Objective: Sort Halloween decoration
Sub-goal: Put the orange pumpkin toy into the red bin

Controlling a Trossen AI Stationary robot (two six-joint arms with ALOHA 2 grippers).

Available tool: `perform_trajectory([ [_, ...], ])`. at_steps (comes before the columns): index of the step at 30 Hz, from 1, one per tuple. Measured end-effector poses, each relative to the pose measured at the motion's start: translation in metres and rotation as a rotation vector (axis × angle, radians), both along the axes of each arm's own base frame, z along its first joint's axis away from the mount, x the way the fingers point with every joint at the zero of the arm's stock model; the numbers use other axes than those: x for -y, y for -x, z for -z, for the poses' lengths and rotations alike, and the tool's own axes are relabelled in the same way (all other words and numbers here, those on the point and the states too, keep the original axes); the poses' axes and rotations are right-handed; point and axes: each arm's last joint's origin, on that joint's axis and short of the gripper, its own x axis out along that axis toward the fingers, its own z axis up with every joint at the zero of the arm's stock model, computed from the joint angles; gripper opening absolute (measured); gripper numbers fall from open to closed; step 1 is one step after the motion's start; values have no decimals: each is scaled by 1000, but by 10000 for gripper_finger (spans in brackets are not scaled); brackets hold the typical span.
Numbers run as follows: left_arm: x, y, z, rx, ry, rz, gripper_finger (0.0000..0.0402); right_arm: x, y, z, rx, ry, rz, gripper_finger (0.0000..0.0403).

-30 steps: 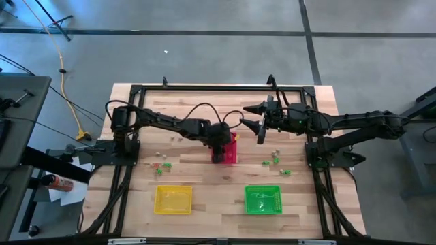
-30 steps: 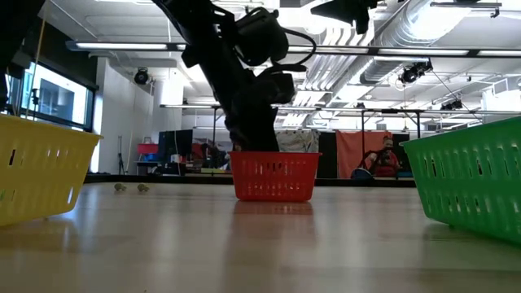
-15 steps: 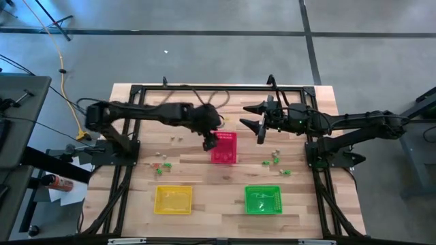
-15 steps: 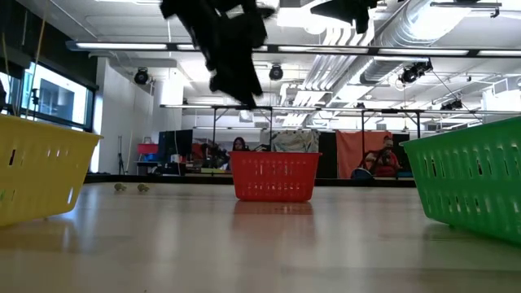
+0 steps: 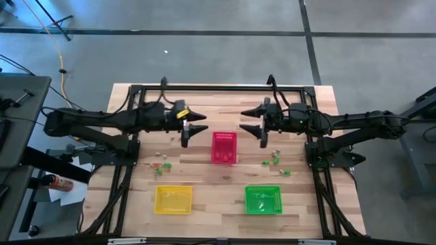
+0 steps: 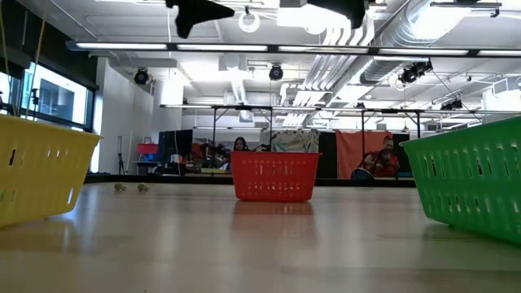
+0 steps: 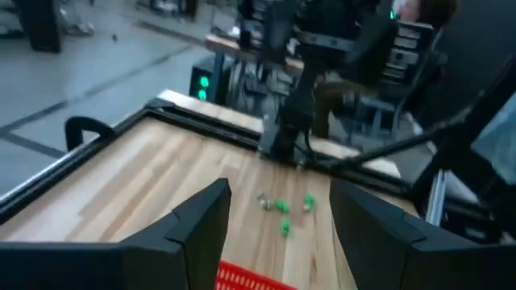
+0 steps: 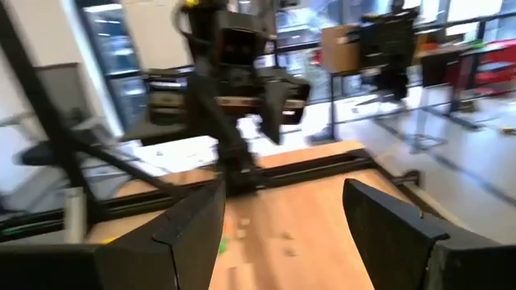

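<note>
Halloween decoration: two loose scatters on the bare wood. One cluster of trinkets (image 5: 162,163), green and reddish bits, lies at about 9 o'clock from the red basket (image 5: 224,148), just above the yellow basket (image 5: 172,199). The second cluster (image 5: 276,160), green and pale pieces, lies at about 3 o'clock from the red basket, above the green basket (image 5: 263,199). A few pale specks sit near the table's far-left part; too small to identify. What already lies inside the baskets cannot be made out from above.

Left gripper (image 5: 191,126): raised clear of the table at about 10 o'clock from the red basket, fingers spread apart, nothing between them. Right gripper (image 5: 253,124): raised at about 2 o'clock from the same basket, fingers likewise spread, empty.

Step in hand, as judged: next pick. Notes for doing it well:
- Left arm takes the 9 o'clock cluster, right arm the 3 o'clock one; avoids crossing over the red basket.
- Pieces are tiny and close together. Single out an outlying piece, descend vertically, fingertips straddling it, close only at the wood.
- Confirm colour before choosing the basket.
- Release low inside the basket so the piece does not bounce out.
</note>
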Motion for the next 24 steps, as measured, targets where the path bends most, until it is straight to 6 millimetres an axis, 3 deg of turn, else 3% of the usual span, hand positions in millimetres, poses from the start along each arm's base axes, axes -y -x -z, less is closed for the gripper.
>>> perform_trajectory([
  [4,6,10,13,16,0,-37,202,-4,-5,4,-16,-33,-91,248],
  [12,9,9,14,0,-124,-36,201,-14,-25,19,-35,-30,-131,248],
  [24,10,9,12,15,-185,-26,201,-13,-27,19,-23,-26,-84,248],
])
